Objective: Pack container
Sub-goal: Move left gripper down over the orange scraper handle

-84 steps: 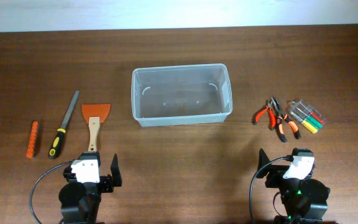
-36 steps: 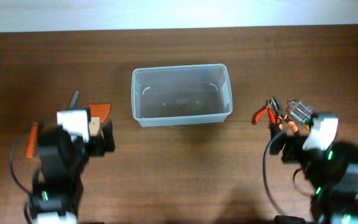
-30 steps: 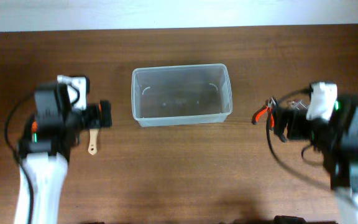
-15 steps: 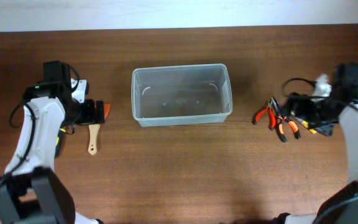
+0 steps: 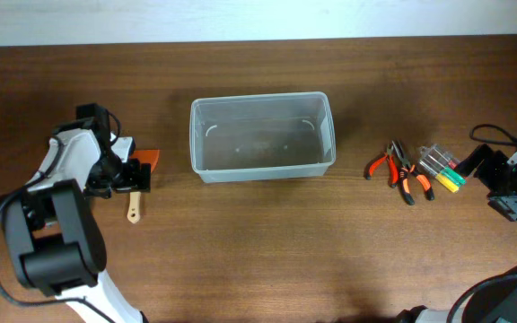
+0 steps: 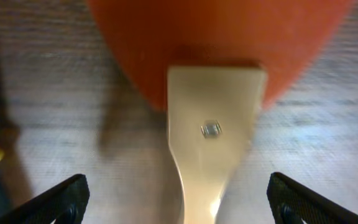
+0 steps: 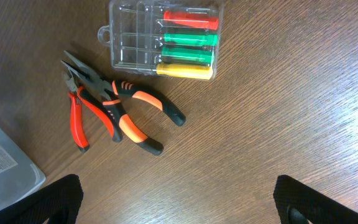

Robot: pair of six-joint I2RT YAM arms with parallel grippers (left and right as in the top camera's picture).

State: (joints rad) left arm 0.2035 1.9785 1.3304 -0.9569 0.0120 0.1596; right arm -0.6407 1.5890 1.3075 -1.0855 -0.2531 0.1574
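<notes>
First pick lining up — nothing packed yet.

The container (image 5: 262,168) sits empty in the middle, well apart from both grippers. My left gripper (image 6: 180,202) hangs low over the scraper (image 6: 211,106), fingers (image 6: 67,194) spread wide either side of its wooden handle and holding nothing. Next I need to drop, centre on the handle and close. The right gripper (image 7: 178,202) is also spread and empty, short of the pliers (image 7: 114,115) and the bit case (image 7: 160,40) — it rides well above the table.
</notes>
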